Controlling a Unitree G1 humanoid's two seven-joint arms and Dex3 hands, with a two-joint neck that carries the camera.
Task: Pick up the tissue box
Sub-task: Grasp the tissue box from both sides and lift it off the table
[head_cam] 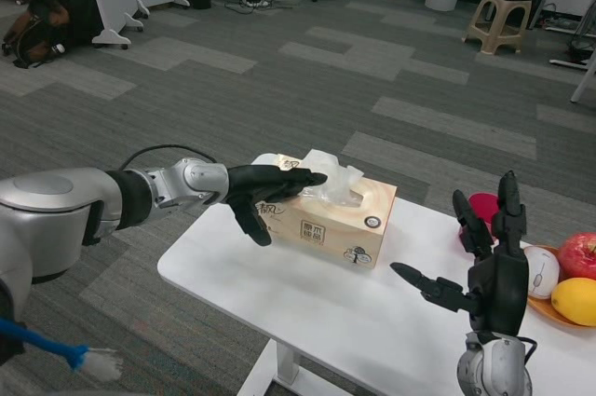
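near the white table [279,293] far edge, left hand [265,193] rests on tissue box [340,219]; right hand [480,270] spread wide, apart.

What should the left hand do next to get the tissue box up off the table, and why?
Probably close the fingers on the tissue box before lifting. The left hand is already at the box's left end, fingers over the top near the tissue and thumb down its side, but a firm grip isn't evident. The box rests on the white table; the right hand waits open, apart.
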